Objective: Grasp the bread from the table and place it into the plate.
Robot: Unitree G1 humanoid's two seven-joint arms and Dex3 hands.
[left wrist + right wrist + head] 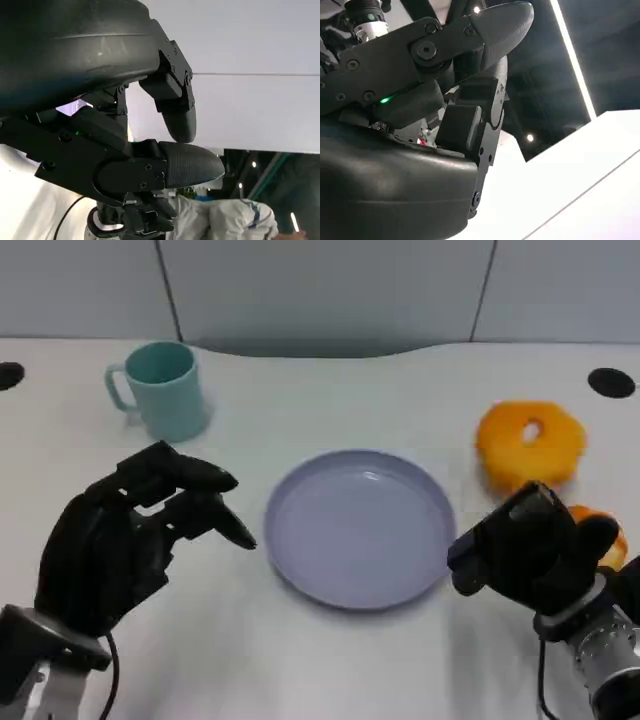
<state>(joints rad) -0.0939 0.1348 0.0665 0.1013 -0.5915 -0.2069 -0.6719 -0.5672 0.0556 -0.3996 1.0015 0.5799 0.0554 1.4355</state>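
An orange ring-shaped bread [530,445] lies on the white table to the right of the lavender plate [300,550], which has nothing in it. My right hand [525,552] hovers at the plate's right rim, in front of the bread and apart from it, fingers loosely curved and holding nothing. A second orange piece [607,537] peeks out behind that hand, mostly hidden. My left hand [130,535] is left of the plate, fingers spread toward it, holding nothing. In the wrist views the left hand's fingers [187,167] and the right hand's fingers [490,35] have nothing between them.
A teal mug [165,390] stands at the back left. Two black round holes [611,382] mark the table's far corners. A grey wall runs behind the table. A person in white clothing [235,220] shows in the left wrist view.
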